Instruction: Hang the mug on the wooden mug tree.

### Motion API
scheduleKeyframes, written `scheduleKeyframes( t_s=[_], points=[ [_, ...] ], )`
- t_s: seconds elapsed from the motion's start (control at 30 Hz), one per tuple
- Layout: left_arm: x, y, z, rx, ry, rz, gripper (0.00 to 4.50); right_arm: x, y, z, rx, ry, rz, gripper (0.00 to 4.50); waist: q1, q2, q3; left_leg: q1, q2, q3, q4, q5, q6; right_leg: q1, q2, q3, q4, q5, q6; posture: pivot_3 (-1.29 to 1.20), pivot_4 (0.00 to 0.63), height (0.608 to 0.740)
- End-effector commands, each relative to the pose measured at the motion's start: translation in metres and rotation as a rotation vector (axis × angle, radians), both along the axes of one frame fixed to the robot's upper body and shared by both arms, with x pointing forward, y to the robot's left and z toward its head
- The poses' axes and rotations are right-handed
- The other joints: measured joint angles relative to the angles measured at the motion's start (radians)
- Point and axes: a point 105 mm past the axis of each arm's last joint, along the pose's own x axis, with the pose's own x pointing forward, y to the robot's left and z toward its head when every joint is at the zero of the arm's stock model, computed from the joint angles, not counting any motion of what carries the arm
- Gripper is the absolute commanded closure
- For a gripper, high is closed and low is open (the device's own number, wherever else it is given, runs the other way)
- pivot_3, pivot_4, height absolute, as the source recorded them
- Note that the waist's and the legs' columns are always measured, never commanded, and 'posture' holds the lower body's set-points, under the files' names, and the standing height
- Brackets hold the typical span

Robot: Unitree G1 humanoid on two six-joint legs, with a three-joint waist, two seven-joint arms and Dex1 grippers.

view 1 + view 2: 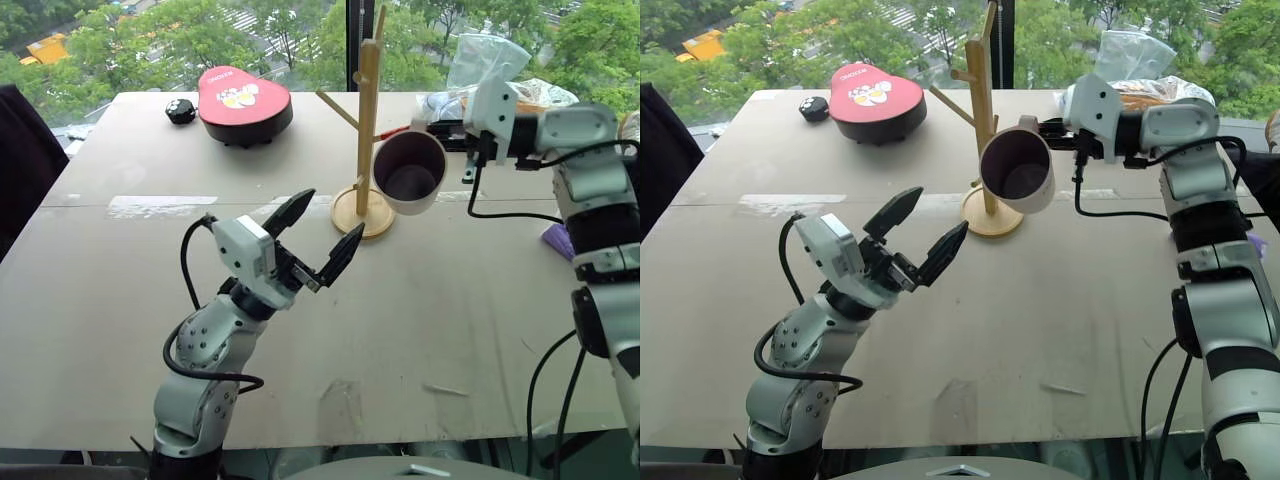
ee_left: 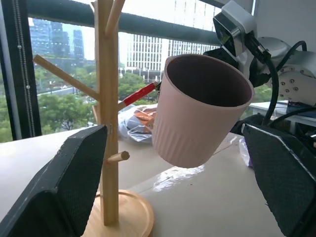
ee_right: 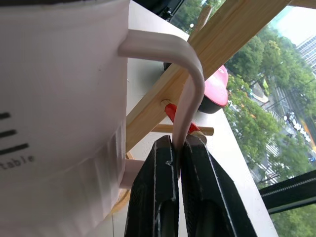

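— What are the right gripper's (image 3: 177, 148) fingers doing?

— They are pressed together on the loop handle of the mug (image 1: 410, 172), pinching its thin white band between the two black pads.

— And where is the mug?

— Lifted off the table (image 1: 450, 300), tilted so its dark inside faces the head camera, just beside the post of the wooden mug tree (image 1: 366, 120). Past the handle, the red-tipped peg (image 3: 174, 112) shows close behind the loop; I cannot tell whether it is through it.

— The left gripper (image 1: 315, 240)?

— Its fingers are spread wide with nothing between them, raised above the table nearer the robot, pointing toward the tree and the mug.

— Anything else on the table?

— A red heart-shaped box (image 1: 243, 102) and a small black object (image 1: 180, 111) at the far side, and a clear plastic bag (image 1: 485, 58) behind the right arm.
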Motion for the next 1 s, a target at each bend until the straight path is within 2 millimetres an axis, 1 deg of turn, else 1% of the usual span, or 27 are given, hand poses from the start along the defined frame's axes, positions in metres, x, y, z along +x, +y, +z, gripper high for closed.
scheduleKeyframes(
  t_s=[0.03, 0.13, 0.23, 0.33, 0.43, 0.5, 0.63, 0.77, 0.93, 1.0],
  points=[
    [-0.010, 0.000, 0.011, -0.007, -0.063, 0.025, 0.00, 0.005, -0.008, 0.013, -0.002, -0.040, -0.015, 4.47, 0.002, 0.000, 0.000, -0.003, 0.000, -0.001, 0.001, 0.000, 0.000, -0.002, 0.000, -0.001, -0.001, 0.000, 0.000, 0.00, 0.150, 0.740],
    [-0.012, 0.002, 0.011, -0.019, -0.061, 0.051, 0.00, 0.008, -0.012, 0.017, -0.014, -0.040, -0.023, 4.47, -0.003, 0.000, 0.000, -0.011, -0.001, 0.000, 0.004, 0.000, 0.000, -0.010, 0.000, -0.001, 0.002, 0.000, 0.000, 0.00, 0.150, 0.740],
    [-0.012, 0.003, 0.011, -0.020, -0.061, 0.063, 0.00, 0.009, -0.017, 0.016, -0.031, -0.030, -0.024, 4.47, -0.004, 0.000, 0.000, -0.011, -0.001, 0.000, 0.004, 0.000, 0.000, -0.010, -0.001, -0.001, 0.003, 0.000, 0.000, 0.00, 0.150, 0.740],
    [-0.012, 0.004, 0.012, -0.022, -0.061, 0.069, 0.00, 0.008, -0.028, 0.008, -0.066, 0.001, -0.037, 4.47, -0.002, 0.000, 0.000, -0.011, -0.001, 0.000, 0.004, 0.000, 0.000, -0.010, -0.001, -0.001, 0.004, 0.000, 0.000, 0.00, 0.150, 0.740],
    [-0.011, 0.005, 0.011, -0.021, -0.058, 0.068, 0.00, 0.017, -0.032, 0.020, 0.009, -0.008, -0.110, 4.47, -0.002, 0.000, 0.000, -0.011, -0.001, 0.000, 0.005, 0.000, 0.000, -0.010, -0.001, -0.001, 0.004, 0.000, 0.000, 0.00, 0.150, 0.740],
    [-0.010, 0.004, 0.011, -0.021, -0.058, 0.064, 0.00, 0.021, -0.029, 0.029, 0.035, -0.024, -0.139, 4.47, -0.004, 0.000, 0.000, -0.011, -0.001, 0.001, 0.006, 0.000, 0.000, -0.011, -0.001, 0.000, 0.006, 0.000, 0.000, 0.00, 0.150, 0.740],
    [-0.008, 0.002, 0.012, -0.018, -0.066, 0.049, 0.00, 0.027, -0.021, 0.032, 0.020, -0.043, -0.170, 4.47, -0.008, 0.000, 0.000, -0.011, -0.001, 0.002, 0.005, 0.000, 0.000, -0.013, 0.000, 0.001, 0.008, 0.000, 0.000, 0.00, 0.150, 0.740],
    [-0.007, 0.004, 0.013, -0.015, -0.069, 0.057, 0.00, 0.024, -0.003, 0.038, 0.021, -0.050, -0.103, 4.47, -0.008, 0.000, 0.000, -0.011, -0.001, 0.003, 0.005, 0.000, 0.000, -0.013, -0.001, 0.000, 0.008, 0.000, 0.000, 0.00, 0.150, 0.740],
    [-0.006, 0.003, 0.013, -0.022, -0.067, 0.062, 0.00, 0.025, 0.015, 0.031, -0.034, -0.055, -0.080, 4.47, -0.006, 0.000, 0.000, -0.011, -0.001, 0.002, 0.006, 0.000, 0.000, -0.013, -0.001, -0.001, 0.008, 0.000, 0.000, 0.00, 0.150, 0.740],
    [-0.006, 0.003, 0.013, -0.024, -0.068, 0.063, 0.00, 0.027, 0.018, 0.026, -0.046, -0.027, -0.090, 4.47, -0.008, 0.000, 0.000, -0.011, -0.001, 0.003, 0.006, 0.000, 0.000, -0.013, -0.001, -0.001, 0.008, 0.000, 0.000, 0.00, 0.150, 0.740]
  ],
)
